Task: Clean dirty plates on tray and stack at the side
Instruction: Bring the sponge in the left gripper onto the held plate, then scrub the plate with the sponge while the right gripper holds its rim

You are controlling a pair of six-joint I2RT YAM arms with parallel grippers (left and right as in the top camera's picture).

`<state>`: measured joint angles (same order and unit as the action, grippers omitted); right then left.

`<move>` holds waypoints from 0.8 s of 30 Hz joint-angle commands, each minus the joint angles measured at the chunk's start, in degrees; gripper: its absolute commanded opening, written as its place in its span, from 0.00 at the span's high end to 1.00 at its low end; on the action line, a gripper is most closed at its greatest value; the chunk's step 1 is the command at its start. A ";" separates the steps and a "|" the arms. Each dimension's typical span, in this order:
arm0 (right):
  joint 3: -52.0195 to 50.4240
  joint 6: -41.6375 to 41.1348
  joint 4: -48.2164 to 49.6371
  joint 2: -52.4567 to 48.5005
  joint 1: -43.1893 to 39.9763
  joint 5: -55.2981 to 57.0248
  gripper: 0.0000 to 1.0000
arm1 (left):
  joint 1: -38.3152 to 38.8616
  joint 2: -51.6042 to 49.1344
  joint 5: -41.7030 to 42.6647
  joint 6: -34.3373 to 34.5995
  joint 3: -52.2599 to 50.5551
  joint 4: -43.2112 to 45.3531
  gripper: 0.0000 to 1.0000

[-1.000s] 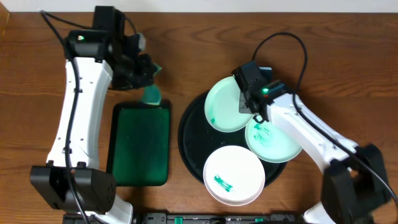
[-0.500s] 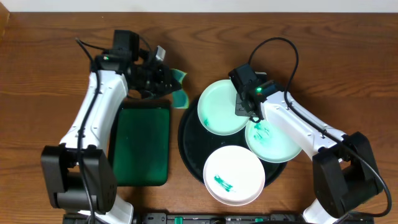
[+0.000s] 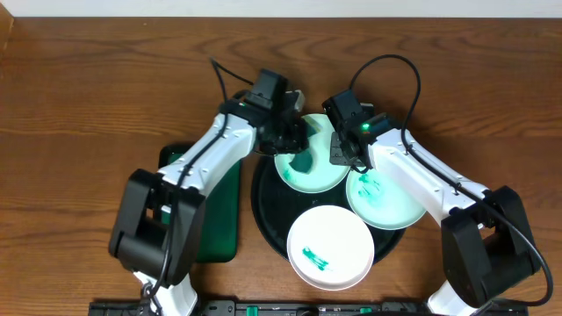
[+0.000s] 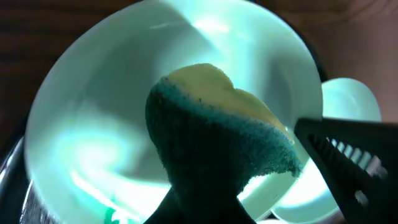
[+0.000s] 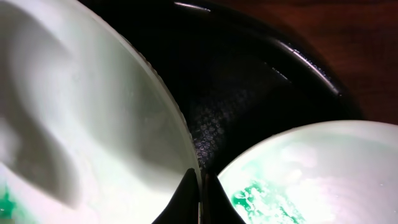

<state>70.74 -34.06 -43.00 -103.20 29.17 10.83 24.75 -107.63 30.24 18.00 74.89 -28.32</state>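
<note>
Left gripper [image 3: 295,139]: reaching across from 9 o'clock, claw clamped on the sponge [image 4: 217,146], green scrub face out and yellow foam behind.
Sponge position: right over the middle of the top plate [image 3: 318,173]. Whether it is pressing on the surface, I cannot tell.
Right gripper [image 5: 200,194]: coming in from 3 o'clock, fingers squeezed together on the top plate's rim, one above and one below the edge.
Top plate: pale mint, at 12 o'clock on the round black tray [image 3: 266,204], with its far edge hanging past the tray rim. The left wrist view catches a green streak low on it, near 7 o'clock.
Right plate [image 3: 392,204]: at 3 o'clock on the tray, just beside the pinched rim. Teal smears sit on its 10 o'clock side and it pokes out over the tray edge.
Bottom plate [image 3: 338,237]: white, at 6 o'clock, overhanging the tray rim towards the camera, with a teal smear at its 7 o'clock.
Green tray [image 3: 225,221]: rectangular, at 9 o'clock of the round tray, half covered by the left arm.
Table [image 3: 79,88]: brown wood under everything.
</note>
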 commanded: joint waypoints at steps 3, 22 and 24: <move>-0.04 0.48 0.13 -0.04 0.48 -0.83 0.99 | -0.02 -0.28 -2.40 -0.55 -3.43 5.16 0.93; -0.04 0.92 -0.24 -0.07 -1.22 -4.31 0.99 | -0.09 -0.28 -11.82 -8.87 -15.32 14.51 0.93; -0.04 0.94 -0.35 -0.07 -1.22 -4.33 0.99 | -0.09 -0.28 -16.76 -9.44 -15.32 14.67 0.93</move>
<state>70.74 -33.69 -43.16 -103.20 28.53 7.92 25.02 -107.57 26.13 12.73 61.21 -13.43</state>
